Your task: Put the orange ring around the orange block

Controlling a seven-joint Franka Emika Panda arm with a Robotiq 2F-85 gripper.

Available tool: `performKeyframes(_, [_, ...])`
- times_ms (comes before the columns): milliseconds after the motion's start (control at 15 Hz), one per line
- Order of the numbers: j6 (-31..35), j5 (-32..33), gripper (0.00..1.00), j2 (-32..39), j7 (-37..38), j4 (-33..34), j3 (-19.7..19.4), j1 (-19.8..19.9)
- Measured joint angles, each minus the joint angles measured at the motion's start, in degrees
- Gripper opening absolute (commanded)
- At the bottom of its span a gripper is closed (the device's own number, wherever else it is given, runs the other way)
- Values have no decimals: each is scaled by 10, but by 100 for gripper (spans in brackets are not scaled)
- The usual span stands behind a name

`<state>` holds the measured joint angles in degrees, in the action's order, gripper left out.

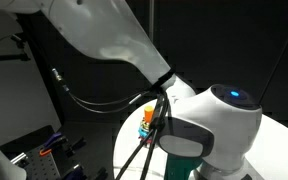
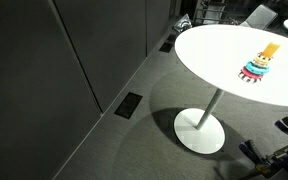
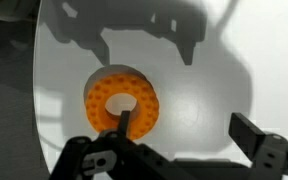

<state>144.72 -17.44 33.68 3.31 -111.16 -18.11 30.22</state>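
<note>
In the wrist view the fingers [image 3: 256,138] stand wide apart and hold nothing, so the gripper [image 3: 169,140] is open. Under it the orange ring [image 3: 122,103] sits on top of a ring-stack toy, white showing in its hole. A thin dark part of the gripper crosses the ring's near edge; whether it touches cannot be told. In an exterior view the ring-stack toy [image 2: 256,68] stands near the table's edge, with the orange ring [image 2: 271,50] as its tip, leaning a little. The arm [image 1: 104,35] fills an exterior view, its cables [image 1: 149,125] hanging before the toy. The table stands on one leg and a round foot [image 2: 199,132].
</note>
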Motion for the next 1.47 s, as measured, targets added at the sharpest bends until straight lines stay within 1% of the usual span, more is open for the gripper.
performKeyframes(600, [0,0,100,60,1,33,1,0])
performKeyframes(1133, [1,0,100,87,1,62,0,4])
performKeyframes(1200, [1,0,96,89,1,65,0,5])
performKeyframes(1267, [1,0,73,92,1,67,0,6])
performKeyframes(1400, [1,0,69,97,1,72,0,8])
performKeyframes(1467, [1,0,59,99,1,74,0,9])
